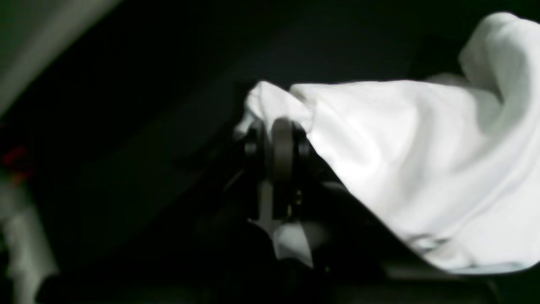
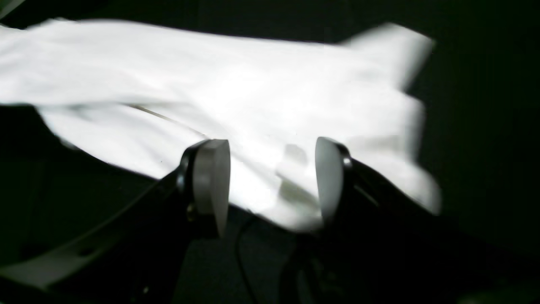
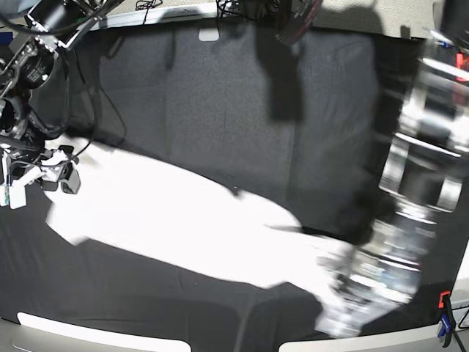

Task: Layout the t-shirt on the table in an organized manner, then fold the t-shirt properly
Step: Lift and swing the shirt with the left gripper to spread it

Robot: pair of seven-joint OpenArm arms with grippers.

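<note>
The white t-shirt (image 3: pixel 183 220) lies stretched across the black table (image 3: pixel 220 103), running from the left side toward the near right; only plain white cloth shows. In the left wrist view my left gripper (image 1: pixel 276 137) is shut, its fingers pinching a bunched edge of the t-shirt (image 1: pixel 400 160), which drapes away to the right. In the base view that arm is blurred over the shirt's near-right end (image 3: pixel 344 282). My right gripper (image 2: pixel 270 179) stands open well above the t-shirt (image 2: pixel 253 97), with nothing between its pads. It hovers at the shirt's left end (image 3: pixel 57 176).
An orange and blue clamp (image 3: pixel 444 323) grips the table's near-right edge. Cables and hardware (image 3: pixel 242 11) line the far edge. A pale rim (image 3: pixel 102 339) runs along the near edge.
</note>
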